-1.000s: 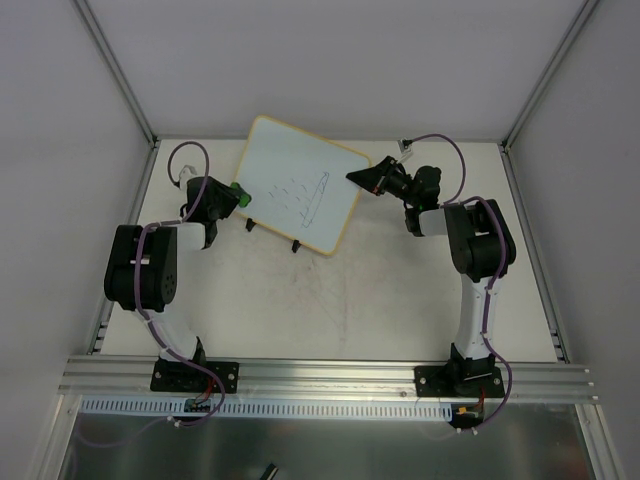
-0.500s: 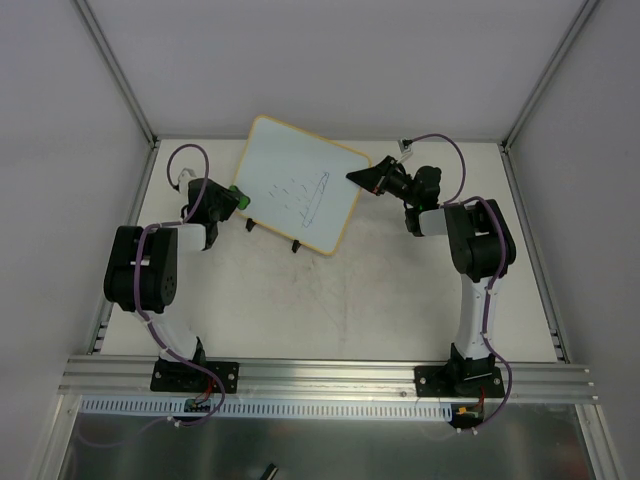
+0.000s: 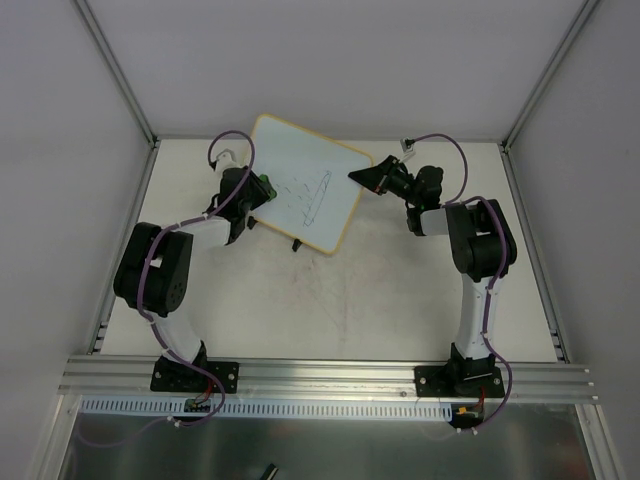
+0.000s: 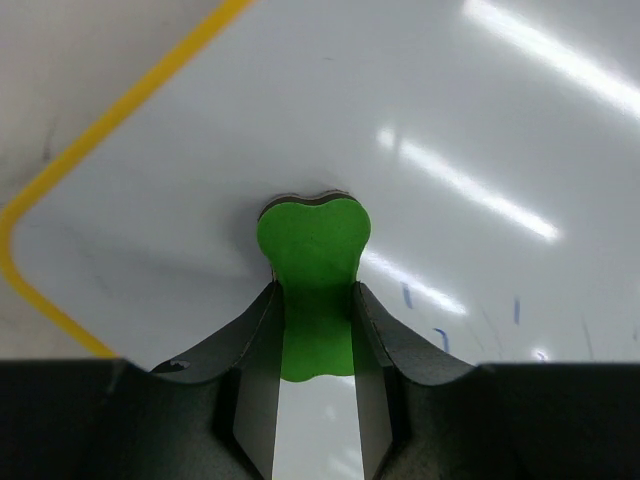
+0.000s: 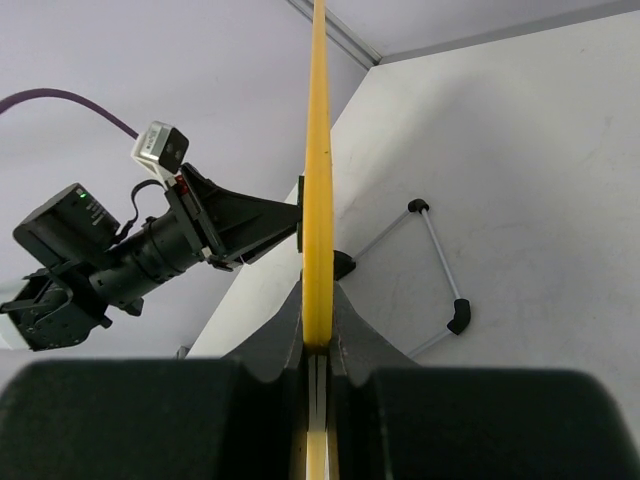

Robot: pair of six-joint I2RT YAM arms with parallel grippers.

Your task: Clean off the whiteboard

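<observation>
The whiteboard [image 3: 305, 195] stands tilted at the back of the table, white with a yellow rim and dark pen marks near its middle. My left gripper [image 3: 257, 192] is shut on the green eraser [image 3: 263, 186] and holds it against the board's left part. In the left wrist view the eraser [image 4: 314, 265] sits between my fingers [image 4: 252, 345], flat on the board [image 4: 470, 120], with blue marks to its right. My right gripper [image 3: 362, 179] is shut on the board's right edge. In the right wrist view the yellow rim [image 5: 318, 170] runs edge-on between the jaws.
A wire stand with black feet [image 5: 440, 270] lies on the table behind the board in the right wrist view. The left arm [image 5: 120, 260] shows beyond the rim there. Metal frame posts and walls close in the table at the back and sides.
My left gripper has moved right and up from the board's left edge onto its surface, carrying the green eraser. The right gripper and board have stayed put.
</observation>
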